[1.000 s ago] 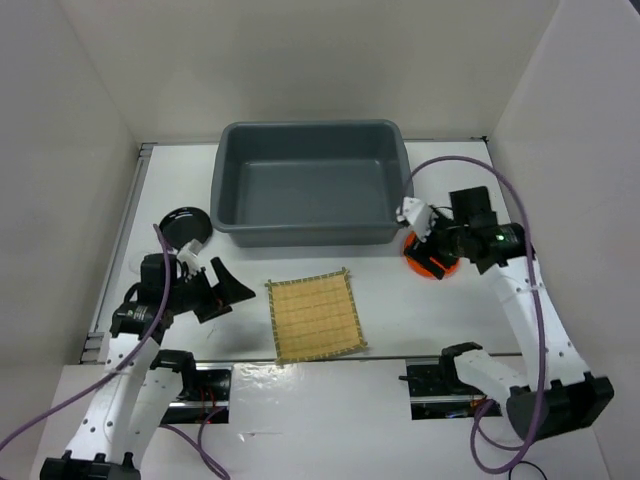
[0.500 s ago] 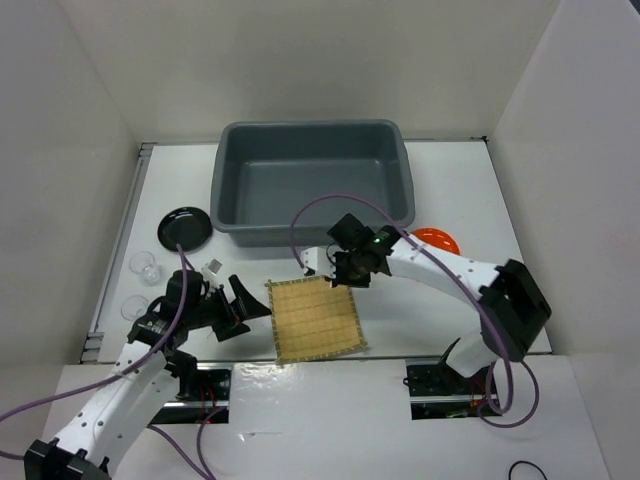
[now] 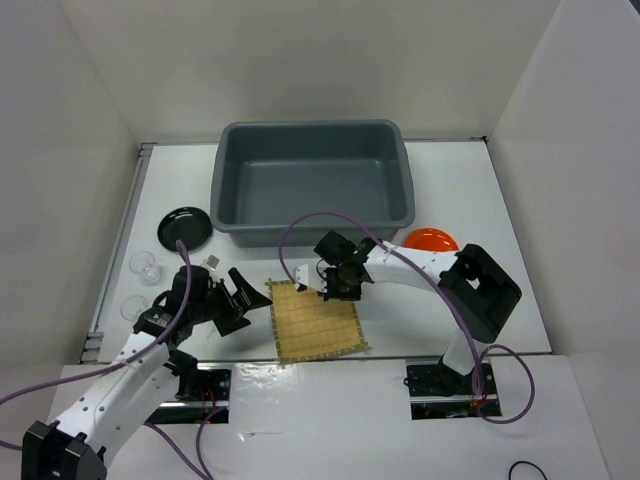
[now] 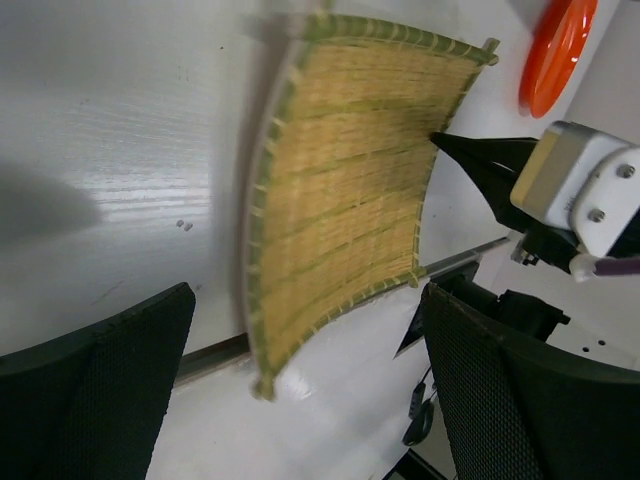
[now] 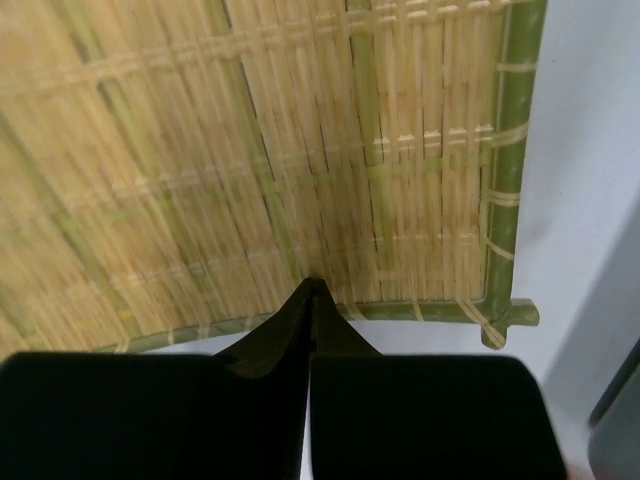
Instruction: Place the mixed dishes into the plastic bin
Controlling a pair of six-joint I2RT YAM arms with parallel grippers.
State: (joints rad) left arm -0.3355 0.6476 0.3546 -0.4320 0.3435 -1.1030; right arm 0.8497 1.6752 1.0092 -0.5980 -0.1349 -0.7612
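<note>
The tan woven mat (image 3: 313, 320) lies flat on the table in front of the dark grey bin (image 3: 312, 185). My right gripper (image 3: 330, 287) is shut, its tips at the mat's right edge, near the far corner. My left gripper (image 3: 245, 303) is open beside the mat's left edge; the mat (image 4: 350, 170) lies ahead between its fingers (image 4: 100, 390). The orange plate (image 3: 430, 240) sits right of the bin and the black plate (image 3: 185, 225) left of it. Two clear glass cups (image 3: 145, 265) (image 3: 133, 307) stand at the far left. The bin looks empty.
White walls close in the table on the left, right and back. The arm bases and their mounts (image 3: 445, 380) run along the near edge. A purple cable (image 3: 300, 225) arcs over the bin's front wall. The right gripper's tip (image 4: 480, 160) shows in the left wrist view.
My right arm swung from the orange plate to the mat's right edge, its gripper closing. My left gripper moved right toward the mat's left edge.
</note>
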